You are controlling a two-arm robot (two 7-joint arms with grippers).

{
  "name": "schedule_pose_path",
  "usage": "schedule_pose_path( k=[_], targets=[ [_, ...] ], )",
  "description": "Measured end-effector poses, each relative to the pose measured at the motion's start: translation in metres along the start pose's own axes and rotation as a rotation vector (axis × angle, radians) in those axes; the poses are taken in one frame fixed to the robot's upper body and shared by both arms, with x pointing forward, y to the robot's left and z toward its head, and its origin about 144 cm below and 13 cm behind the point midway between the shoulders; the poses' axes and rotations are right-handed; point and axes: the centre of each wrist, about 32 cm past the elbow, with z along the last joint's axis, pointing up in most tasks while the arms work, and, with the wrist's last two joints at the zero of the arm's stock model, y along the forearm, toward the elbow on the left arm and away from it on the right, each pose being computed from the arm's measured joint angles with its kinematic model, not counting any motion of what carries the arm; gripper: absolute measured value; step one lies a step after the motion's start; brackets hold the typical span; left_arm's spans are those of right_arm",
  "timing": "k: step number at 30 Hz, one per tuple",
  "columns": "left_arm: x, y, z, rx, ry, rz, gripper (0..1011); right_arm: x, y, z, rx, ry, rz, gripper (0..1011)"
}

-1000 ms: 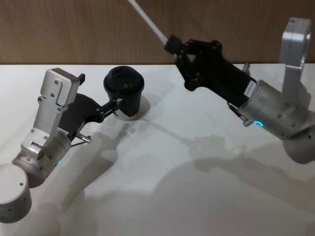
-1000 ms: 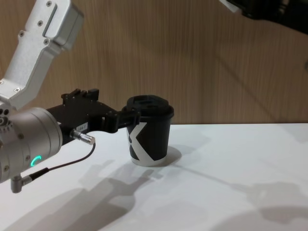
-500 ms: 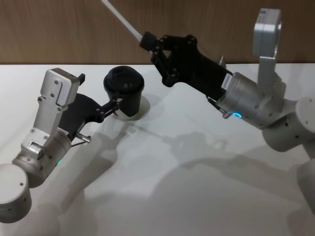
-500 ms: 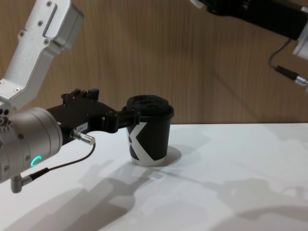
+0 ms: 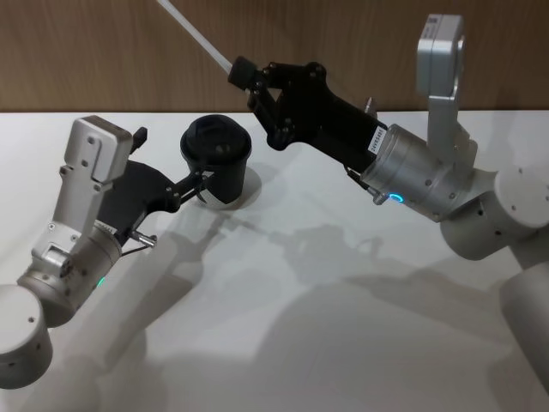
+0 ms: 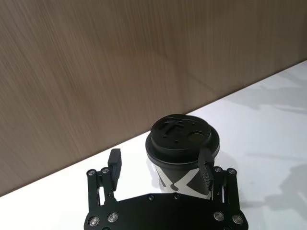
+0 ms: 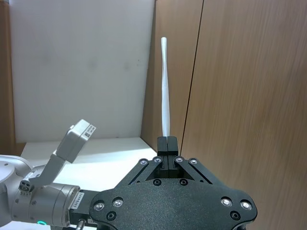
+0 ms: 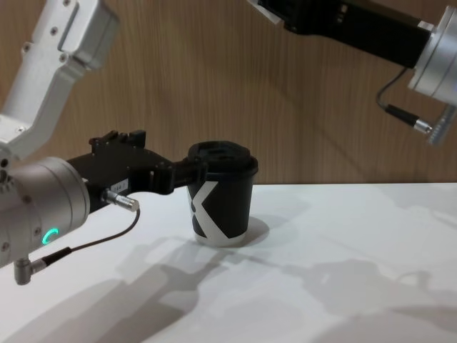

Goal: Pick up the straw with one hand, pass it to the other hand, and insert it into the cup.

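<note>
Clamping the straw in the right end effector, the left end effector's parted fingers empty beside the cup; seemingly preparing handover.

A white table stands before a wood-panelled wall.

Cup on table, centre-left. Left gripper just left of cup. Right gripper above cup, right of it, straw clamped, projecting up-left.
</note>
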Motion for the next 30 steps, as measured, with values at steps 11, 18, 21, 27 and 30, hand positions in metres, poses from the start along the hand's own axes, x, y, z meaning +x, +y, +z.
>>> schedule_pose_path(
  k=[11, 18, 21, 27, 30],
  targets=[
    [0.013, 0.007, 0.005, -0.033, 0.114, -0.043, 1003, 0.001, 0.003, -0.003, -0.004, 0.003, -0.002, 0],
    [0.028, 0.017, 0.007, -0.067, 0.208, -0.088, 1003, 0.001, 0.004, -0.003, -0.004, 0.004, -0.002, 1],
    [0.036, 0.022, 0.007, -0.087, 0.255, -0.113, 1002, 0.001, 0.004, -0.004, -0.005, 0.004, -0.002, 1],
    [0.055, 0.035, 0.006, -0.134, 0.361, -0.172, 1003, 0.001, 0.004, -0.004, -0.005, 0.004, -0.002, 1],
    [0.063, 0.040, 0.006, -0.157, 0.406, -0.198, 1003, 0.001, 0.004, -0.004, -0.005, 0.005, -0.003, 1]
  ],
)
